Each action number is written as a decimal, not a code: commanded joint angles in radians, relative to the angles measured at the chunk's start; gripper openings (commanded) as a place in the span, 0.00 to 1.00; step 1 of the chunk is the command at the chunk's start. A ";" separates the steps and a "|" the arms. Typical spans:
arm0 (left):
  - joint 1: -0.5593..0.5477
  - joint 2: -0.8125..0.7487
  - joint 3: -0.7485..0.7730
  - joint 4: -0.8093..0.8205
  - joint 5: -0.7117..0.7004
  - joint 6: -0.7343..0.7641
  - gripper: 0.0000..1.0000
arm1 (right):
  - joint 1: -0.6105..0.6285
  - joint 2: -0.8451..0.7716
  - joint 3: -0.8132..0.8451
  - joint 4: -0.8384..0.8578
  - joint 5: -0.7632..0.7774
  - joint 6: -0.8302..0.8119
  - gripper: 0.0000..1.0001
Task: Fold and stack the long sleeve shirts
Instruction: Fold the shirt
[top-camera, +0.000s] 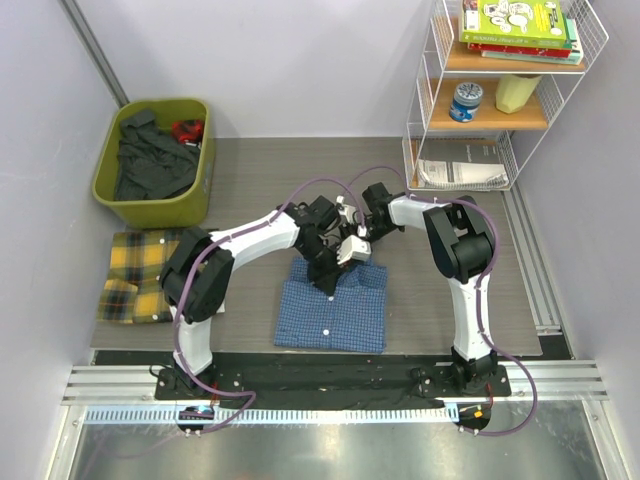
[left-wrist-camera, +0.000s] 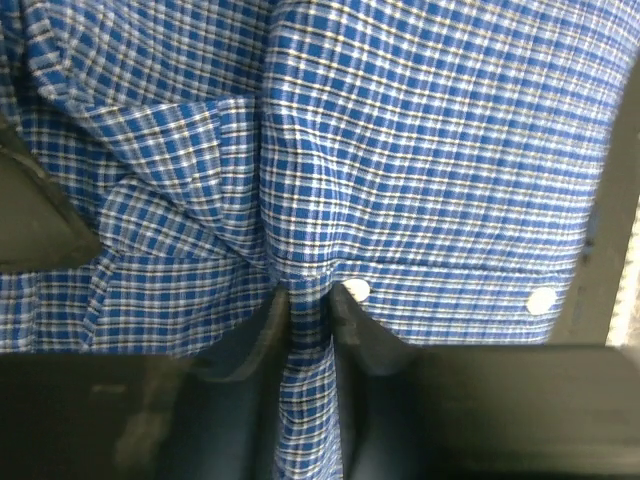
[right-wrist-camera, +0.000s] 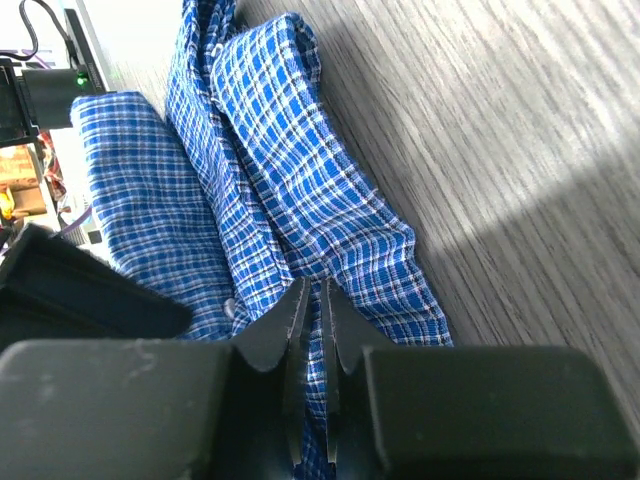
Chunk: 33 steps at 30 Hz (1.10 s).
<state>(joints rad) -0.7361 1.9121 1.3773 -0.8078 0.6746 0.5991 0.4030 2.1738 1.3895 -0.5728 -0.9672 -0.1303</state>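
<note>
The blue checked shirt (top-camera: 332, 310) lies folded in the middle of the table, collar end away from the arm bases. My left gripper (top-camera: 327, 280) is shut on a pinch of its cloth (left-wrist-camera: 308, 330) near the button placket. My right gripper (top-camera: 357, 255) is shut on a fold of the same shirt (right-wrist-camera: 316, 330) at its far edge, by the collar. The yellow plaid shirt (top-camera: 140, 273) lies folded on the left of the table, behind the left arm.
A green bin (top-camera: 158, 162) with dark clothes stands at the far left. A white wire shelf (top-camera: 500, 90) with books and a can stands at the far right. A metal rail (top-camera: 535, 270) runs along the right edge.
</note>
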 joint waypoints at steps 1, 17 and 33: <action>-0.006 -0.024 0.091 -0.066 0.030 0.033 0.14 | 0.002 0.012 0.025 0.005 0.025 -0.038 0.15; 0.066 0.116 0.305 -0.125 -0.102 0.165 0.00 | 0.002 -0.022 0.046 -0.033 0.036 -0.074 0.17; 0.067 0.082 0.312 -0.145 -0.089 0.168 0.07 | -0.133 -0.186 0.194 -0.186 0.079 -0.043 0.66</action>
<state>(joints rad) -0.6701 2.0369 1.6527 -0.9184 0.5838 0.7456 0.3386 2.1105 1.5425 -0.6964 -0.8650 -0.1764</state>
